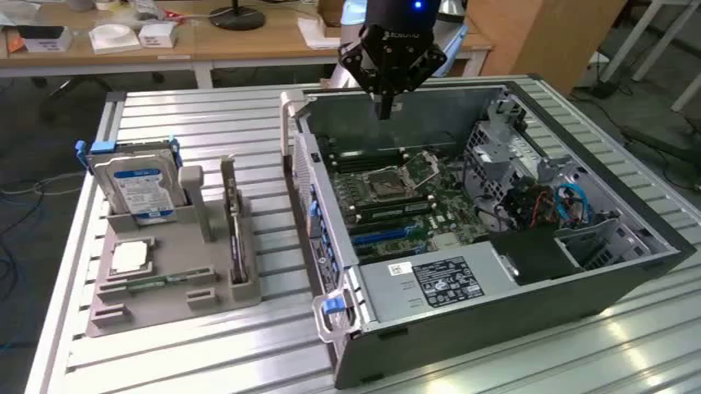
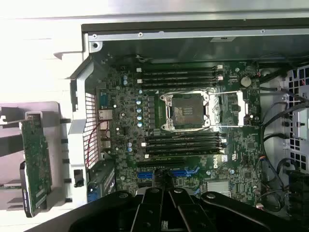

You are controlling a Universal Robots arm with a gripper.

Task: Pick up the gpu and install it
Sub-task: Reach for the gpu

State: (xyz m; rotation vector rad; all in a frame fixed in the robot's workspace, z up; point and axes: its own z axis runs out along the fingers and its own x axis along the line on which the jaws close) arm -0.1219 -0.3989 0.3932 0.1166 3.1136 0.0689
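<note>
The gpu (image 1: pixel 233 232) is a thin green card standing on edge in a slot of the grey holder (image 1: pixel 143 305) on the exterior view's left; the wrist view shows the gpu (image 2: pixel 35 166) by its green face, beside the case wall. My gripper (image 1: pixel 383 109) hangs over the inside of the open computer case (image 1: pixel 493 283), well apart from the gpu. Its fingers are shut with nothing between them. In the wrist view my gripper (image 2: pixel 167 186) points down at the motherboard (image 2: pixel 120 125), near the blue slots (image 2: pixel 186 172).
A hard drive with a blue-white label (image 1: pixel 138 187) and a small silver CPU chip (image 1: pixel 130 256) also sit in the holder. The motherboard's CPU socket (image 2: pixel 188 111) lies open. Cables and a drive cage (image 1: pixel 515 176) crowd the case's right side. Desks stand behind the slatted table (image 1: pixel 197 123).
</note>
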